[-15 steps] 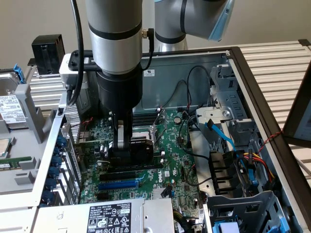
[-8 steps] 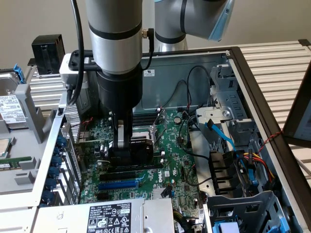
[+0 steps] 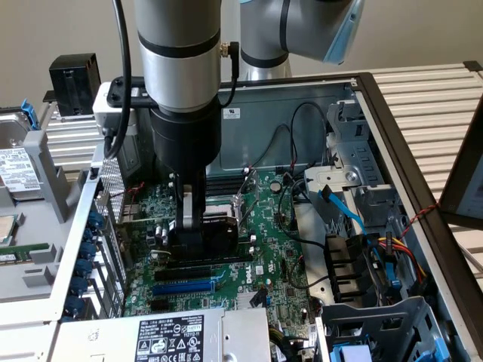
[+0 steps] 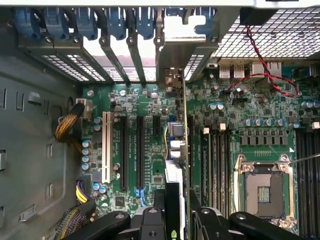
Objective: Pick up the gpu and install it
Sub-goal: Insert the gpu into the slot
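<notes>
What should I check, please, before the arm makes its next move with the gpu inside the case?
1. Grip: the end effector is closed on the gpu: ok.
2. Attitude: the gpu stands edge-on over the motherboard, not tilted: ok.
3. Direction: its bracket end points at the rear slot openings: ok.
4. Seating: whether the gpu's lower edge is fully in a slot: cannot tell.
5. Cables: the red wire lies apart from the gpu: ok.
</notes>
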### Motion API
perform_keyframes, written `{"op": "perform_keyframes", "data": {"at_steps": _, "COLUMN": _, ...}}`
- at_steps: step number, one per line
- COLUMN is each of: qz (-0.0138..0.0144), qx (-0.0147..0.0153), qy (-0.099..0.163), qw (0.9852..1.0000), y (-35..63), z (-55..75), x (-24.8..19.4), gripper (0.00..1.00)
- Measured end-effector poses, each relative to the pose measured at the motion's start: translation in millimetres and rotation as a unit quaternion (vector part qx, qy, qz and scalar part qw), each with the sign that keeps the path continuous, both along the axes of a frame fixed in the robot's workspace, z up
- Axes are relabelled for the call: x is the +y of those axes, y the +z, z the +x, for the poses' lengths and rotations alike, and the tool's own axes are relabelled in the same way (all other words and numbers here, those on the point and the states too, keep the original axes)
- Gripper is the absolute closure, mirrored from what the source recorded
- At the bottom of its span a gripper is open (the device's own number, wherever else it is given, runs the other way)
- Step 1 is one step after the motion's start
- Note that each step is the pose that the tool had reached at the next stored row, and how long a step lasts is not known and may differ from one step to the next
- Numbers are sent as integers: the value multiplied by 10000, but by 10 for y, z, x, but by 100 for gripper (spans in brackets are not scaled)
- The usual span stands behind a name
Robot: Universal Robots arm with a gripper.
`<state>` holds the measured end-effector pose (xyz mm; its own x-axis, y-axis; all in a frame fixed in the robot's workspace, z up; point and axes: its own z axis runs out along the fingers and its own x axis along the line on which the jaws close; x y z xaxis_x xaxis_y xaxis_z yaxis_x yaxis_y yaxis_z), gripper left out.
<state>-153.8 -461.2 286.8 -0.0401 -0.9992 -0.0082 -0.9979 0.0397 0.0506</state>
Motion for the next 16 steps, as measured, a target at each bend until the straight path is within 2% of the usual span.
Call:
{"op": "perform_keyframes", "data": {"at_steps": 4, "qz": 0, "qx": 0, "qy": 3, "qw": 10000, "y": -1, "z": 0, "x": 3, "gripper": 73}}
{"op": "perform_keyframes", "data": {"at_steps": 8, "qz": 0, "qx": 0, "qy": 2, "qw": 10000, "y": -4, "z": 0, "x": 53, "gripper": 73}}
{"op": "perform_keyframes", "data": {"at_steps": 16, "qz": 0, "qx": 0, "qy": 6, "qw": 10000, "y": -64, "z": -8, "x": 57, "gripper": 73}}
